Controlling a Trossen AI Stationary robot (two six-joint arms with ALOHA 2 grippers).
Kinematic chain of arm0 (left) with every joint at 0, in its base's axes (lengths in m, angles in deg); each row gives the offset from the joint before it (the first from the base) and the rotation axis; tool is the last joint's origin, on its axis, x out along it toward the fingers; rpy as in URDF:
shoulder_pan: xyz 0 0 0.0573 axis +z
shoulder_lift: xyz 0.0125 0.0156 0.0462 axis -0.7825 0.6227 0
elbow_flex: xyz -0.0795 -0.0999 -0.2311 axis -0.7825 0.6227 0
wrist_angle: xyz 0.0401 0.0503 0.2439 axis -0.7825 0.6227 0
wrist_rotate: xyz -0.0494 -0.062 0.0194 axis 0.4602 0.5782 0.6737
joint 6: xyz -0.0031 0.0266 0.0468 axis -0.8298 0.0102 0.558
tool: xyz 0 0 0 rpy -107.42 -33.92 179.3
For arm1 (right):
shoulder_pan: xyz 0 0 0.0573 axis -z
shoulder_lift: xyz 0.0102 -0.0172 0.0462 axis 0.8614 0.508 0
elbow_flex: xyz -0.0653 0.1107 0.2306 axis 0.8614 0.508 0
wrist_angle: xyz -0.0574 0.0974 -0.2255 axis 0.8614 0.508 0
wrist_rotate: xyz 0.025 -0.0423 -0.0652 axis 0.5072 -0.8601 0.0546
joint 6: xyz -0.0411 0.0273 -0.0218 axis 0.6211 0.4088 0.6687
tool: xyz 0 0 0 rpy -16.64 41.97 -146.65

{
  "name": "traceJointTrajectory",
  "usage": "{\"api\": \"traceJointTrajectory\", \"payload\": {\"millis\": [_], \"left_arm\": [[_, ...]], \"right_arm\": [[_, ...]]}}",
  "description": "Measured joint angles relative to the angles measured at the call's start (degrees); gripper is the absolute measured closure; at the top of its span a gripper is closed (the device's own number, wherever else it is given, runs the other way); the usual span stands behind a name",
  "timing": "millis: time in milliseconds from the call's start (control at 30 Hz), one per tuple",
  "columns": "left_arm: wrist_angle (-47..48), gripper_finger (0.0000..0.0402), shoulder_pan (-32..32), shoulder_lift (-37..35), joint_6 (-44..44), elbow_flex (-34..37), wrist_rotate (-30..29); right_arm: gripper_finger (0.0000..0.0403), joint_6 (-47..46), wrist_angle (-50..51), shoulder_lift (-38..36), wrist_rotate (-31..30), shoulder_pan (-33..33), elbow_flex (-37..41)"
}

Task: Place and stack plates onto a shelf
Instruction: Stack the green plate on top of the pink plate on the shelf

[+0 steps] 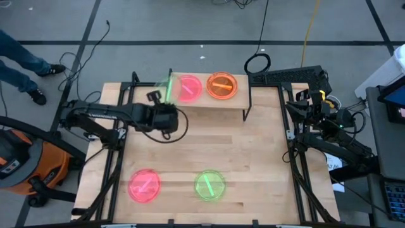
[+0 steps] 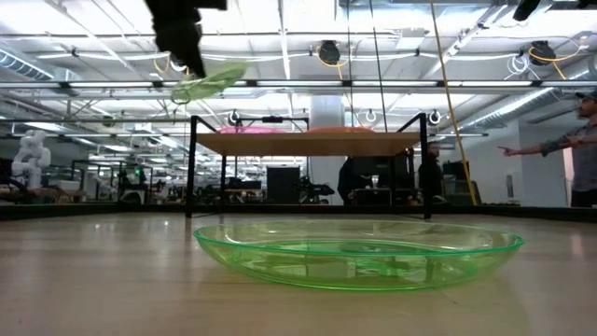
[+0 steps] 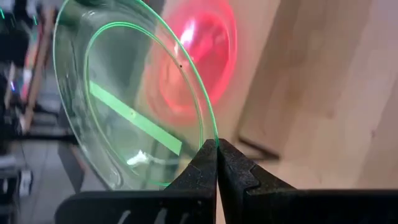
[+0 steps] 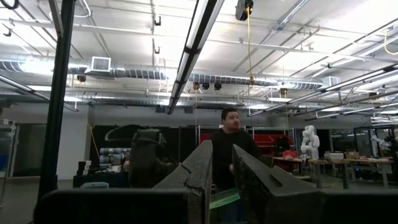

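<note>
Left gripper, jaws clenched on rim of tilted green plate, raised beside pink plate on shelf. Right gripper parked at surface edge, jaws slightly parted, empty.

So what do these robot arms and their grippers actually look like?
Both arms are dark, jointed metal with black cables looping alongside. The left gripper ends in two black, wedge-shaped fingers with angular tips. The right gripper has the same dark fingers, and its arm carries a small yellow marking near the wrist.
</note>
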Motion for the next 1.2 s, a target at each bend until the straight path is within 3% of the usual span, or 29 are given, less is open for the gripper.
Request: {"api": "traceJointTrajectory", "payload": {"millis": [233, 367, 633, 800, 967, 1200], "left_arm": [[-14.58, 0.0401, 4.61, 0.0, 19.47, -0.25, 1.21], [-20.53, 0.0401, 8.02, 0.5, 25.7, -0.25, 7.93], [-26.49, 0.0401, 12.25, 6.07, 40.33, -0.25, 11.21], [-26.94, 0.0402, 13.6, 8.21, 43.19, -0.25, 11.79], [-27.37, 0.0401, 14.91, 9.68, 44.34, -0.23, 17.01], [-25.8, 0.0401, 16.53, 10.57, 44.68, -0.23, 16.94]], "right_arm": [[0.0353, -0.85, -0.04, 0.01, 0.0, -0.01, 0.0], [0.0353, -1.48, -0.04, 0.0, 0.0, 0.0, 0.0], [0.0353, -1.37, -0.24, 0.0, -0.06, -0.01, 0.0], [0.0353, -1.27, -0.08, 0.02, -0.11, 0.0, 0.0], [0.0353, -1.27, 0.05, 0.02, -0.13, 0.0, 0.0], [0.0353, -1.25, 0.05, 0.02, -0.22, -0.01, 0.0]]}}
